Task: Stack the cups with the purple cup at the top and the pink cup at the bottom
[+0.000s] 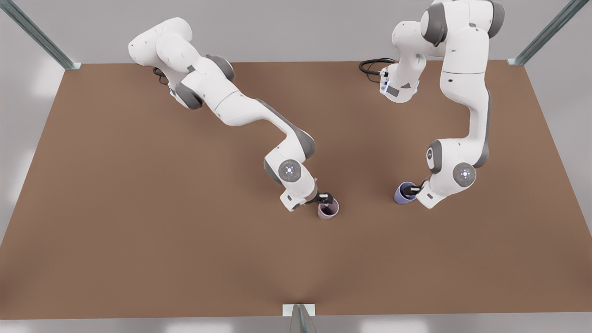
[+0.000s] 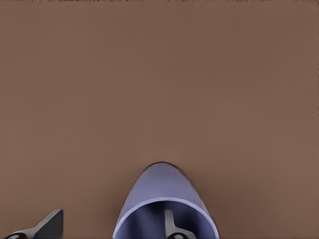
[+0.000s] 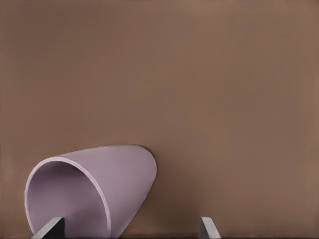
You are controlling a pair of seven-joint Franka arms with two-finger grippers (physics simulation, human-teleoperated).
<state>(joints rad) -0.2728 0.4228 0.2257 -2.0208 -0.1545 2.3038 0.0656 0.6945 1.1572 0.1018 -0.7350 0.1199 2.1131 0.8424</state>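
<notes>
The purple cup (image 1: 405,193) stands on the brown table toward the front view's right. My left gripper (image 1: 415,188) is open at its rim. In the left wrist view one finger reaches inside the purple cup (image 2: 162,186) and the other finger (image 2: 50,225) stays outside, so the left gripper (image 2: 110,227) straddles the cup wall. The pink cup (image 1: 328,211) stands near the table's middle. My right gripper (image 1: 325,199) is open at its rim. In the right wrist view the right gripper (image 3: 129,230) straddles the wall of the pink cup (image 3: 124,172), its fingers well apart.
The brown table (image 1: 138,222) stretches wide around both cups. Metal frame posts (image 1: 299,319) stand at the front edge and at the back corners. A black cable (image 1: 372,67) lies by the far arm base.
</notes>
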